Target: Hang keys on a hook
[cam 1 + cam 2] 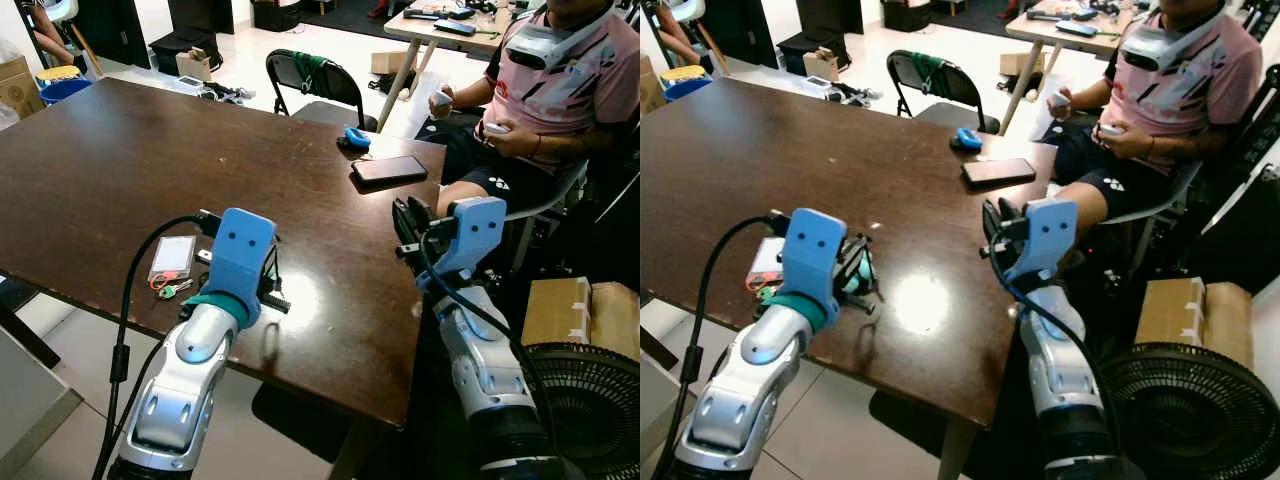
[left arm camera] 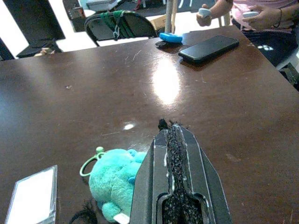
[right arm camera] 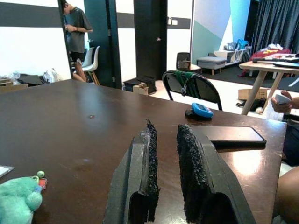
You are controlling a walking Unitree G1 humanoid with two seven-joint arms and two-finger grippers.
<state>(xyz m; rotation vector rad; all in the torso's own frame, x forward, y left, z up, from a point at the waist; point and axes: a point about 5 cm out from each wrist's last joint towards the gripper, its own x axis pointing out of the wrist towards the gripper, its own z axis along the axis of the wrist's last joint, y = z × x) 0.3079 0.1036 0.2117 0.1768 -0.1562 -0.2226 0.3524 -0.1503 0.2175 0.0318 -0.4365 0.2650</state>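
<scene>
Step in hand, by judgement: picking the keys up off the dark wooden table [image 1: 120,150], with no hook visible anywhere yet. Best done by opening the left gripper [image 2: 174,135] first, since its two black fingers press flat together with nothing between them, then shifting sideways and down onto the teal plush keychain [image 2: 112,179] that lies below the fingers, aiming for the plush body or its green ring rather than the small keys. Keys [image 1: 174,288], with red and green tags, near the table's front edge, touching a small clear card case [image 1: 172,256]. Left arm bent forward, its blue wrist housing well above the table close to the keys. Right gripper [image 3: 164,140] at the table's right edge, fingers a little apart and empty, pointing across the top toward a black phone [image 1: 389,169] and a blue object [image 1: 357,137]. Seated person beyond the right corner, holding controllers.
</scene>
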